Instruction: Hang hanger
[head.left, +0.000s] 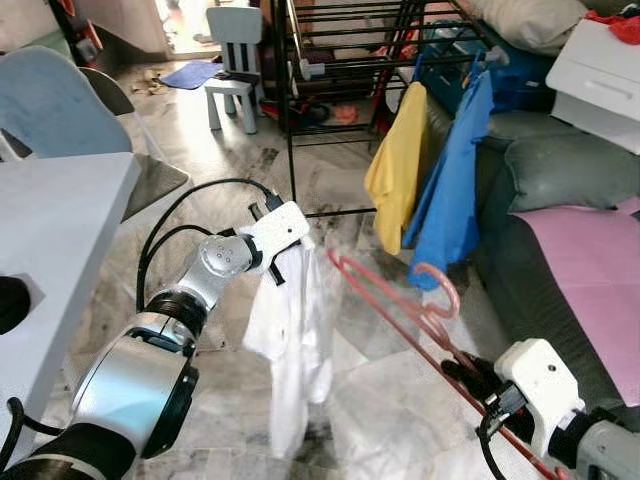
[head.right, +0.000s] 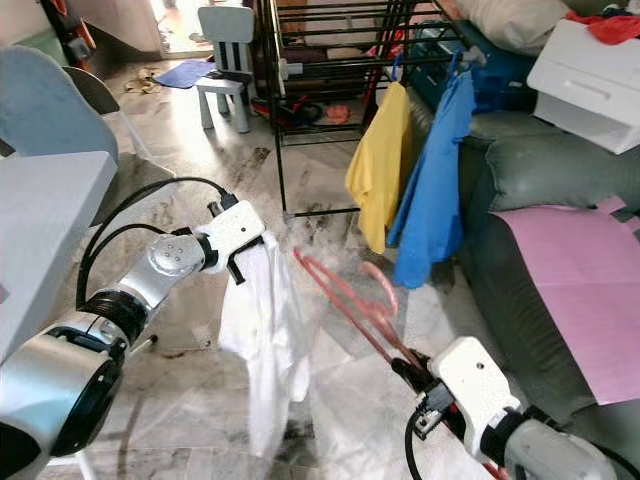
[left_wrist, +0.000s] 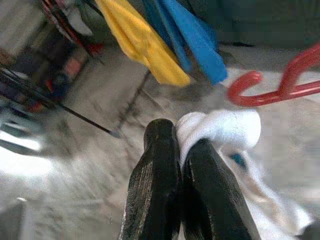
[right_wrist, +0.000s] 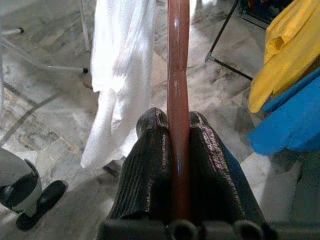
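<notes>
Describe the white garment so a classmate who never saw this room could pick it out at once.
Start at the black drying rack with the yellow shirt and blue shirt hanging on it. Nearer the camera, the left gripper pinches a white garment that dangles above the floor, the one plain white cloth here.

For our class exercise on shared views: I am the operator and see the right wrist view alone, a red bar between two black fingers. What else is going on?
Observer: That bar belongs to the red hanger; its hook points toward the blue shirt.
Operator: And the white cloth?
Observer: The left gripper is shut on the white garment, holding it off the floor.
Operator: Where would it hang?
Observer: A black drying rack stands behind, carrying the yellow shirt.
</notes>
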